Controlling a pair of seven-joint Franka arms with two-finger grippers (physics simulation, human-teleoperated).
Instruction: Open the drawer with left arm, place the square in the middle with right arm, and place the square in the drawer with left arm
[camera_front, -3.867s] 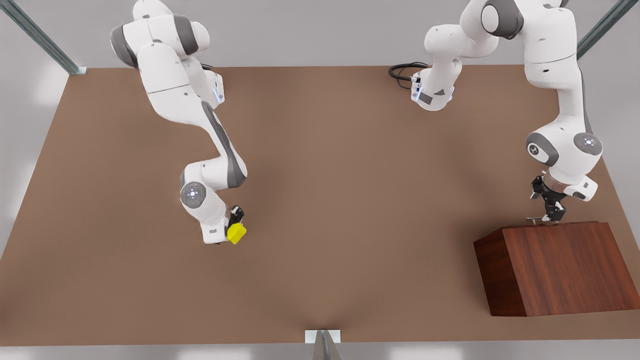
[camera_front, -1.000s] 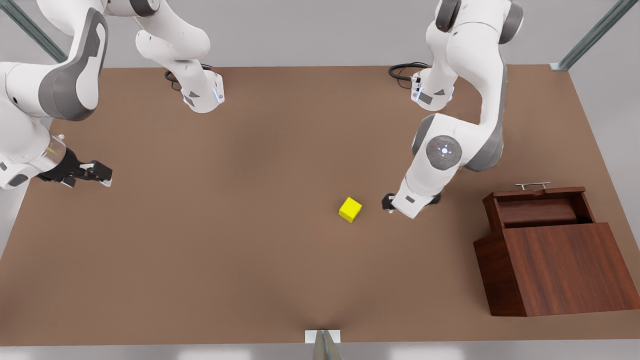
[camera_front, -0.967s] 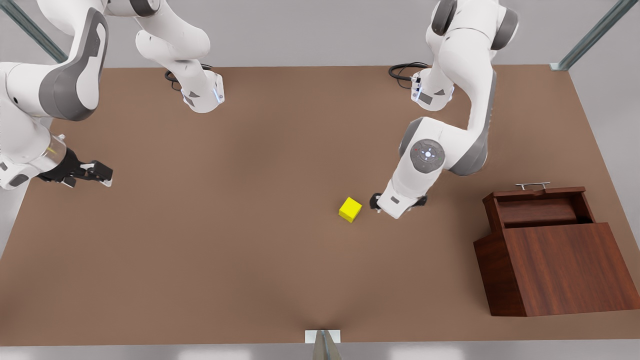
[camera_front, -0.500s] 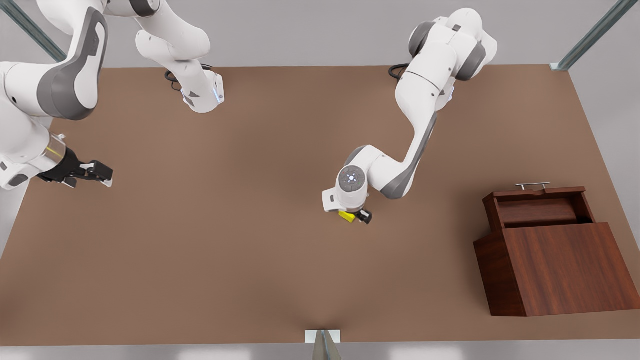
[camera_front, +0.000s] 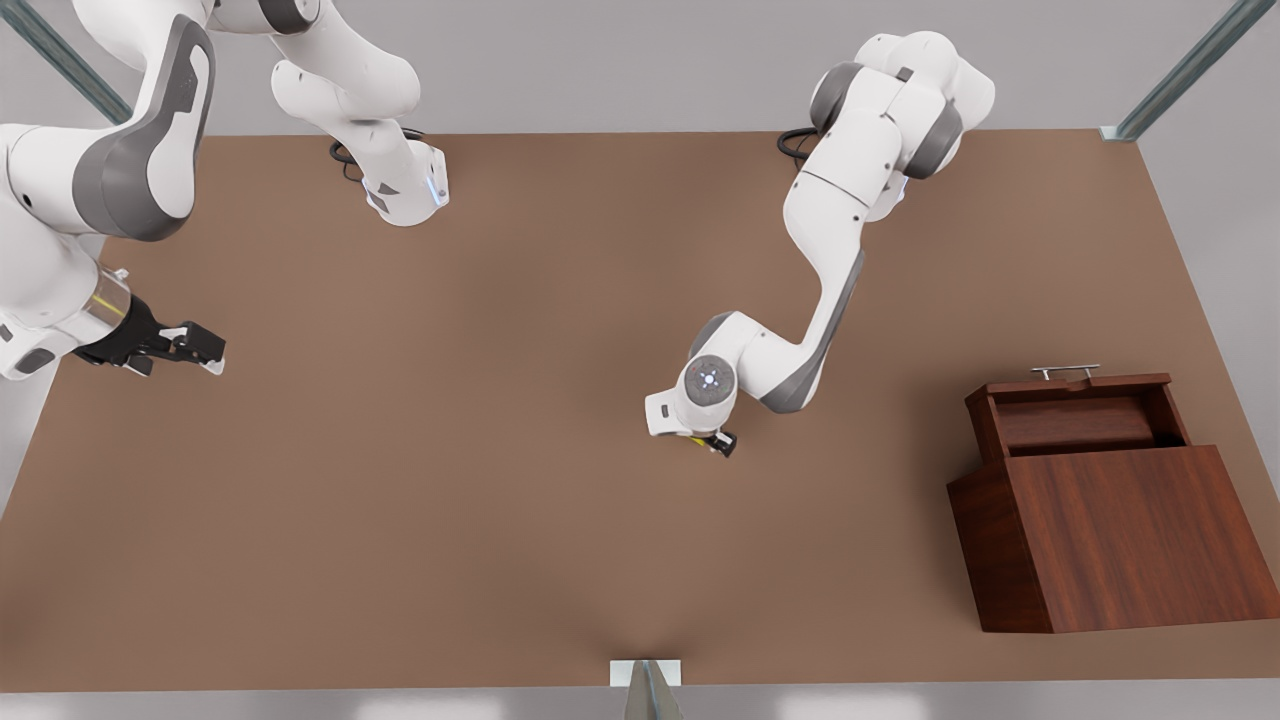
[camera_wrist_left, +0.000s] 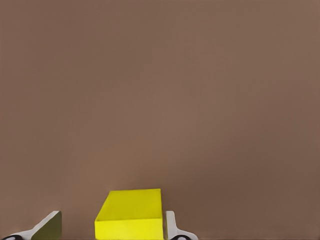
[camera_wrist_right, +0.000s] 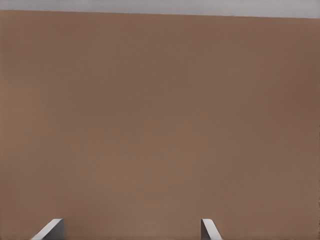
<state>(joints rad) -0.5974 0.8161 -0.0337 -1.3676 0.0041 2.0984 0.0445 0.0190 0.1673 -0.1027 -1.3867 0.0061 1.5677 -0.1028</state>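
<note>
While the right gripper (camera_front: 205, 352) hangs open and empty at the front view's left edge, waiting just as it did half a second ago, I see the change is all in the middle. There the left gripper (camera_front: 712, 440) has sunk lower over the cube (camera_wrist_left: 131, 214), so from the front only a sliver of yellow shows under the wrist. In my left wrist view the cube sits on the table (camera_front: 500, 500) between the fingers (camera_wrist_left: 48, 227): one finger is against its side, the other stands apart with a gap, so the jaws are not closed on it yet. On the front view's right, the drawer (camera_front: 1075, 420) stands pulled out of the cabinet (camera_front: 1130, 540), handle (camera_front: 1065, 371) away from the camera, unchanged. The table is plain matte brown; grey floor and metal struts (camera_front: 1185, 70) frame it.
</note>
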